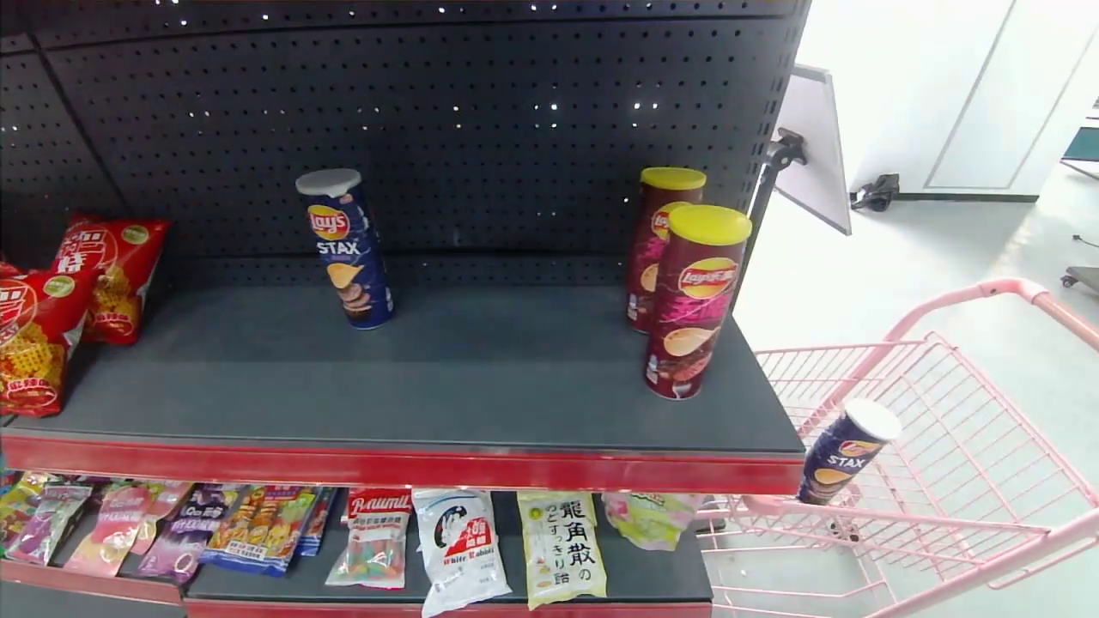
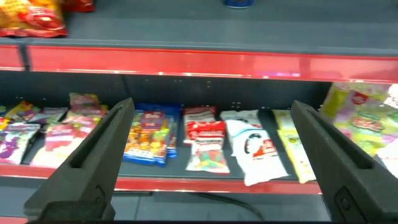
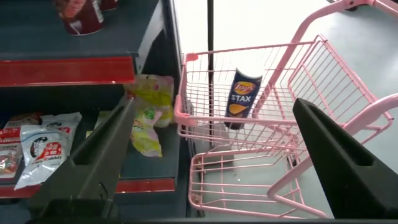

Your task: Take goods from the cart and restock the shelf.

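**Goods only partly seen**

The rear maroon can (image 1: 663, 225) stands half hidden behind the front maroon can (image 1: 697, 300). The blue can (image 1: 846, 453) leaning in the pink cart (image 1: 1022, 287) has its base masked, apparently by the cart's rim. The red snack bags (image 1: 34, 335) and the cart run off the picture's edges.

The upper shelf (image 1: 481, 378) has a wide bare stretch between the blue can (image 1: 345, 249) at eleven o'clock and the two maroon cans (image 1: 697, 300) at two o'clock. Its front strip at six o'clock is also free, while red snack bags (image 1: 34, 335) block the nine o'clock end. At four o'clock, the pink cart (image 1: 1043, 299) is open from above, and a second blue can (image 1: 846, 452) stands by the wire wall next to the shelf.
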### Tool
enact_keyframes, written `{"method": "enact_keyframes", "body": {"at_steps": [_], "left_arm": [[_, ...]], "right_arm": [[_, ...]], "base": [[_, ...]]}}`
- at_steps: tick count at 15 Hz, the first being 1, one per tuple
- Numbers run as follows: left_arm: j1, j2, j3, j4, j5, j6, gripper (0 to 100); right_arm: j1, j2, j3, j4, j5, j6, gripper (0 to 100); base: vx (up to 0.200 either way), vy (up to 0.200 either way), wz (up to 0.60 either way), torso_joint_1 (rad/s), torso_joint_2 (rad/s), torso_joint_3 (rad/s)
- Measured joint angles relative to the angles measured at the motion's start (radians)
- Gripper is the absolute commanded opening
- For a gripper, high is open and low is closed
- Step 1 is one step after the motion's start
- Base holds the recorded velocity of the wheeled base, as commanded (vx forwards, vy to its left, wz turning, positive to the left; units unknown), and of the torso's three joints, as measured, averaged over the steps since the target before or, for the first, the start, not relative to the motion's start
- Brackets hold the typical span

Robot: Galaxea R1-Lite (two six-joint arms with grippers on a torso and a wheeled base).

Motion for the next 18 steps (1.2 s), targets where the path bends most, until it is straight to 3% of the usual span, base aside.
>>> {"method": "enact_keyframes", "body": {"at_steps": [9,18], "left_arm": [[0.000,0.000,0.000,0.000,0.000,0.000,100],[0.000,0.000,0.000,0.000,0.000,-0.002,100]], "right_arm": [[0.000,0.000,0.000,0.000,0.000,0.000,100],[0.000,0.000,0.000,0.000,0.000,0.000,100]], "base": [[0.000,-0.200,0.00,0.003,0.00,0.001],[0.000,0.000,0.00,0.000,0.00,0.000]]}}
